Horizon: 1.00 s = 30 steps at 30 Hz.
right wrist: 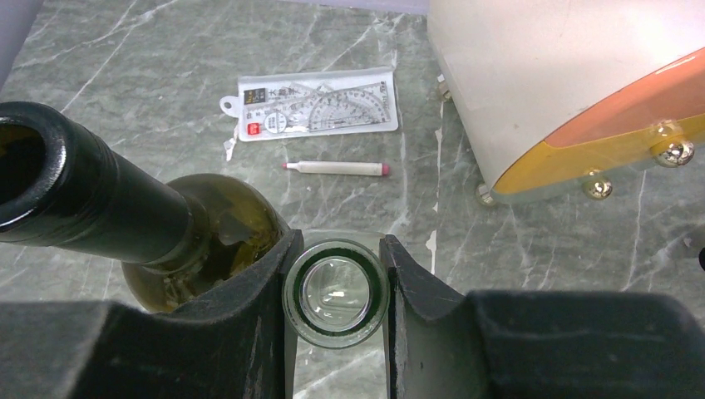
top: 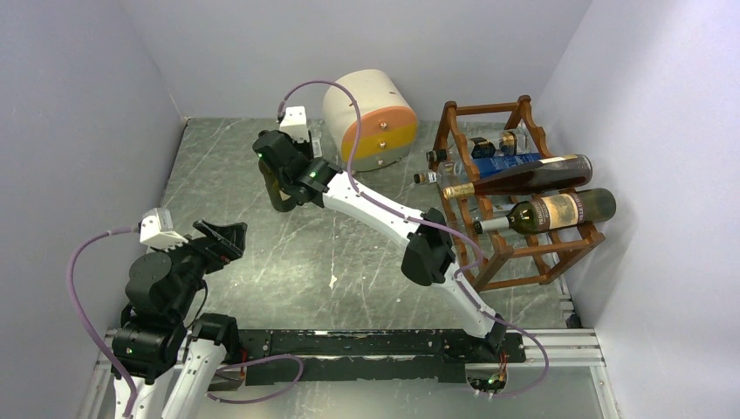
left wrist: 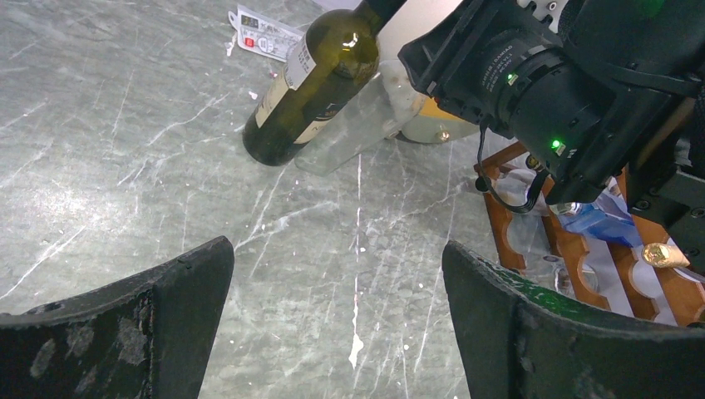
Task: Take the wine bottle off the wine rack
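The reddish-brown wine rack [top: 524, 249] stands at the right and holds at least four bottles: a clear one with a dark label, a clear one with a blue label [top: 497, 157], a brown one [top: 524, 179] and a dark labelled one [top: 550, 212]. My right gripper [right wrist: 335, 245] is far from the rack at mid-left [top: 297, 179]. It is shut on the neck of a clear glass bottle [right wrist: 335, 291], which is upright with its base at or near the table [left wrist: 357, 125]. An olive-green wine bottle [right wrist: 91, 195] stands right beside it [left wrist: 312, 83]. My left gripper [left wrist: 337, 249] is open and empty above the table [top: 222, 237].
A round cream-and-orange drawer box [top: 371, 118] [right wrist: 574, 91] sits at the back, close to the right gripper. A packaged ruler set [right wrist: 316, 104] and a white pen [right wrist: 337, 168] lie on the table beyond the bottles. Grey walls close in the left, back and right.
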{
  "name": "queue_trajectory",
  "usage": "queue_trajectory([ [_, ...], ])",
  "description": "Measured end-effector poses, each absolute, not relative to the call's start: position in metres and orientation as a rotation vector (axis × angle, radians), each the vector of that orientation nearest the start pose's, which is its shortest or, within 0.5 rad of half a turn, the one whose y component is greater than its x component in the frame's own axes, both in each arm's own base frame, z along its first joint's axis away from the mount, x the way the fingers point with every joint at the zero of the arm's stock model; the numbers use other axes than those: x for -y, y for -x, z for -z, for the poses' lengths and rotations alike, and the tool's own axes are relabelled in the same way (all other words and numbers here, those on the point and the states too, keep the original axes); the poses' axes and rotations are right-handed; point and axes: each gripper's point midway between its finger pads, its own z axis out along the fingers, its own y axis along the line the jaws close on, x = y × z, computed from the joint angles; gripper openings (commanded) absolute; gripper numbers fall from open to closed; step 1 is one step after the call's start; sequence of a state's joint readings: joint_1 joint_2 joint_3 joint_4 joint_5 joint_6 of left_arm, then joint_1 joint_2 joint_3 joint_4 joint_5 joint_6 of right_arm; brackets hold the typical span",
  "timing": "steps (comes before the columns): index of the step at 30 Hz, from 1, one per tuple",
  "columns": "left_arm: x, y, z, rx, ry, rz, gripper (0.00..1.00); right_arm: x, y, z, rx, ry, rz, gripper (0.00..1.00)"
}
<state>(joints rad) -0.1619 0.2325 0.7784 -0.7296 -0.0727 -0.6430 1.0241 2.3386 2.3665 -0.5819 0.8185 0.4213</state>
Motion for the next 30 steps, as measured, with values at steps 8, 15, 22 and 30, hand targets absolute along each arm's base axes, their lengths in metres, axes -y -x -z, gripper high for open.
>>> queue_trajectory([
  [8, 0.042, -0.177, -0.274, -1.719, 0.474, 0.524, 0.99, -0.454, -0.414, -0.230, -1.938, 0.122, -0.080, 0.46],
  [15, 0.042, -0.177, -0.274, -1.720, 0.472, 0.526, 0.99, -0.457, -0.415, -0.233, -1.931, 0.115, -0.094, 0.51],
  [22, 0.042, -0.177, -0.274, -1.719, 0.472, 0.526, 0.99, -0.459, -0.414, -0.233, -1.936, 0.124, -0.106, 0.55],
  [30, 0.043, -0.178, -0.276, -1.715, 0.463, 0.527, 0.99, -0.454, -0.400, -0.261, -1.937, 0.147, -0.172, 0.65],
])
